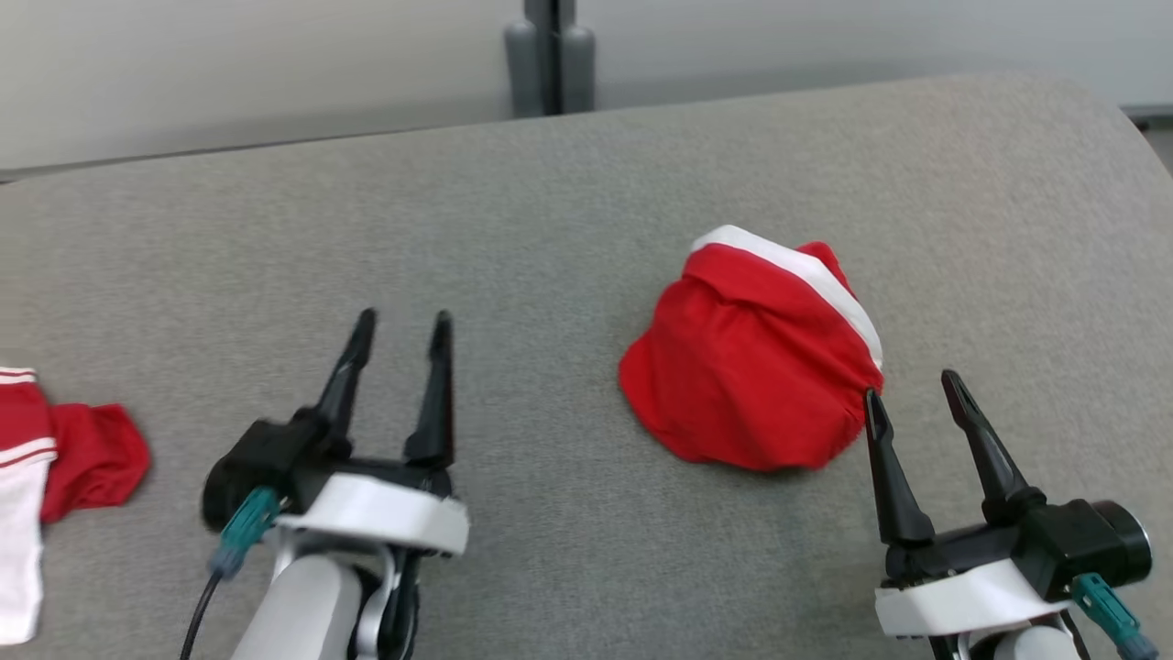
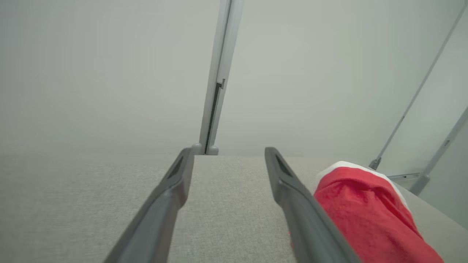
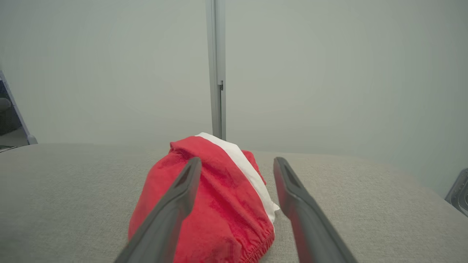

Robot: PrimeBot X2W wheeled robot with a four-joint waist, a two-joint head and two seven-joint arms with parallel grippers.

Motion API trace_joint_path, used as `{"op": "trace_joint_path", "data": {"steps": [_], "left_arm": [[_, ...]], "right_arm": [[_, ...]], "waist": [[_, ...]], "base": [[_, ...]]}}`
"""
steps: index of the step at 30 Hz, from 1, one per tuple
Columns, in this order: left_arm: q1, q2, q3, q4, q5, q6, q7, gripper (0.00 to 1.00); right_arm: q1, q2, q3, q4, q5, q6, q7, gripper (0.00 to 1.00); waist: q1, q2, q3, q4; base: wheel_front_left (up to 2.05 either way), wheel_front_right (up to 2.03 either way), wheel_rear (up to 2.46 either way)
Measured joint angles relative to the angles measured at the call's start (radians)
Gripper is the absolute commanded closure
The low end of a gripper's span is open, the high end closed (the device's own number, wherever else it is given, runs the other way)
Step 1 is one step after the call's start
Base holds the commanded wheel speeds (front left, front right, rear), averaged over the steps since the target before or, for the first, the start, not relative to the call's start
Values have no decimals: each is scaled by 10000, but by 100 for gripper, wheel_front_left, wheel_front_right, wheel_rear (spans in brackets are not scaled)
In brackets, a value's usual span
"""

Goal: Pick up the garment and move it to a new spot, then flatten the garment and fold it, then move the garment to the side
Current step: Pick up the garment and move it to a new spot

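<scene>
Left gripper (image 1: 404, 318) sits closest, low on the left, fingers spread with nothing between them. Right gripper (image 1: 909, 385) is likewise spread and empty. Off at the left edge lies a red-and-white cloth (image 1: 55, 458). Just past the right gripper's inner fingertip, the garment (image 1: 751, 367) is bunched in a red mound with a white band, on the right half of the grey table (image 1: 550, 229). It looks light, soft and limp, so I'd expect it to sag when lifted. The gathered elastic hem (image 3: 256, 246) nearest that gripper seems the firmest place to pinch. A post (image 1: 550, 55) stands behind.
</scene>
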Motion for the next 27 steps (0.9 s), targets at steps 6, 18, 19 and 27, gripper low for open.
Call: {"op": "trace_joint_path", "data": {"steps": [6, 18, 19, 27], "left_arm": [[2098, -221, 1350, -1434, 1540, -6, -2, 0], [3873, -299, 1553, -2023, 2502, 25, -2, 0], [3875, -297, 1534, -1971, 2462, 27, -2, 0], [3874, -297, 1499, -1615, 2452, 165, -2, 0]], "right_arm": [[592, 23, -219, 146, 15, 0, 0, 0], [1431, 58, -209, 295, -299, 0, 0, 0], [1443, 61, -198, 293, -330, 0, 0, 0], [1439, 63, -203, 293, -288, 0, 0, 0]], "waist": [[0, 0, -793, 542], [-1, 0, -1900, 1001], [-1, 0, -1903, 1013], [0, 0, -1935, 1010]], "base": [[0, 0, 0], [0, 0, 0], [0, 0, 0], [0, 0, 0]]}}
